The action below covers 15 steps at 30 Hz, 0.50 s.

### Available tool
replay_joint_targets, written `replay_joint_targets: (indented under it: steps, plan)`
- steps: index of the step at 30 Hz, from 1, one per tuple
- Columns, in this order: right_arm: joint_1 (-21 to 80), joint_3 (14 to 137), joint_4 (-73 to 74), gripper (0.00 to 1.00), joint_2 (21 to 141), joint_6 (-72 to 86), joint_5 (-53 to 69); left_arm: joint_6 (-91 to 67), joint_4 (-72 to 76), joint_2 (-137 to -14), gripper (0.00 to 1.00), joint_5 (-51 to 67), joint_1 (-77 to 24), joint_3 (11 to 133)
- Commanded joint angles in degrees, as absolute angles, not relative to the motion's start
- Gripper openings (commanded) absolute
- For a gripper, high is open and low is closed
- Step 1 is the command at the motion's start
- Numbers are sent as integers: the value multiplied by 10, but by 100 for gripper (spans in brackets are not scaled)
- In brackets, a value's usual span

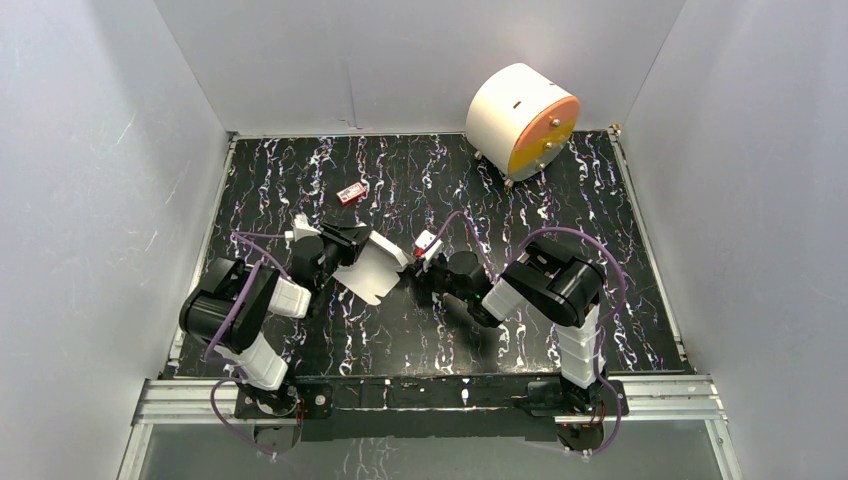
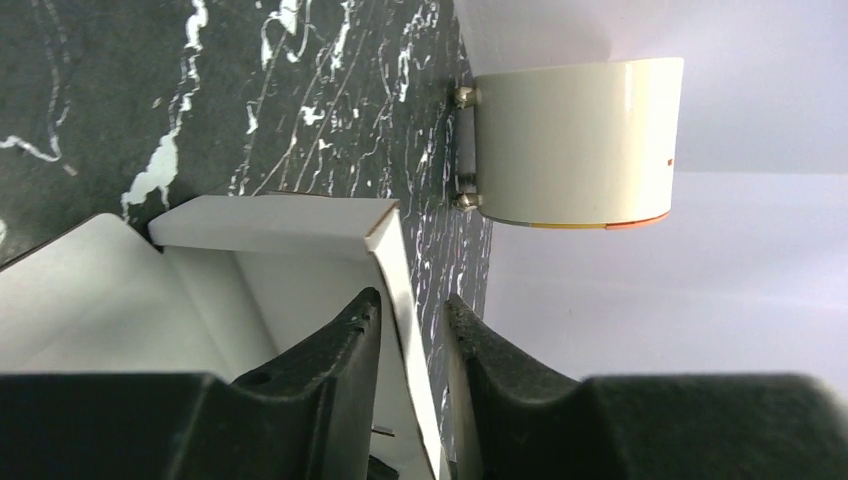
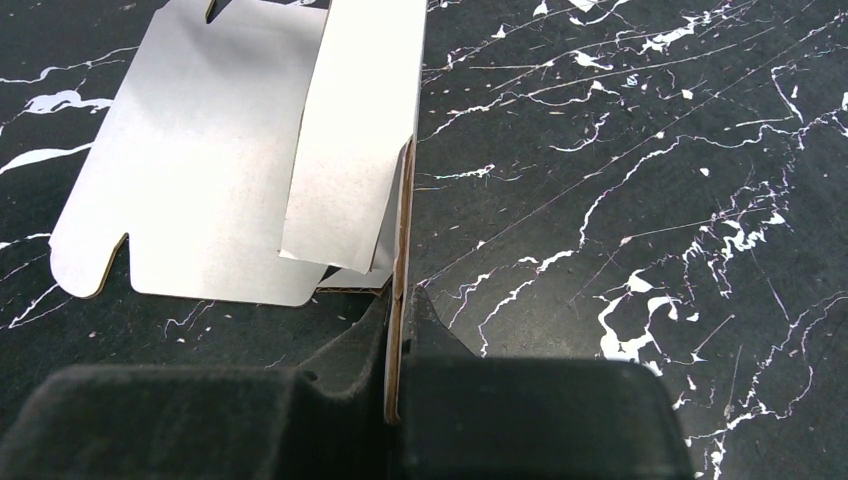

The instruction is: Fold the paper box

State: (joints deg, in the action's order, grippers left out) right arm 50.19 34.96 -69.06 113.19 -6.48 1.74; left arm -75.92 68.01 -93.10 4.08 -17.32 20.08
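the white thin-cardboard paper box (image 1: 372, 272), half-folded with rounded flaps splayed open, sits mid-scene between the left gripper (image 2: 412, 305), partly open around one upright wall, and the right gripper (image 3: 400, 300), clamped tight on an edge flap.

One paper box (image 1: 375, 270), one cylinder (image 1: 515, 115), one red item (image 1: 351, 193).

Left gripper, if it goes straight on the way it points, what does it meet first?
The paper box: a panel stands between the fingers of the left gripper. Farther along, probably the white cylinder.
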Motion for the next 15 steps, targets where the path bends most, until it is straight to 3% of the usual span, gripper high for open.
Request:
replay_joint_targets:
  steps: [1, 7, 15]
  plan:
    - [499, 348, -683, 0, 1111, -75, 17, -777, 690, -941, 24, 46, -170, 210]
    - [499, 349, -680, 0, 1105, -58, -26, -781, 709, -931, 3, 41, -170, 192]
    - [499, 354, -664, 0, 1093, -36, -68, -814, 749, -930, 0, 52, -175, 160]
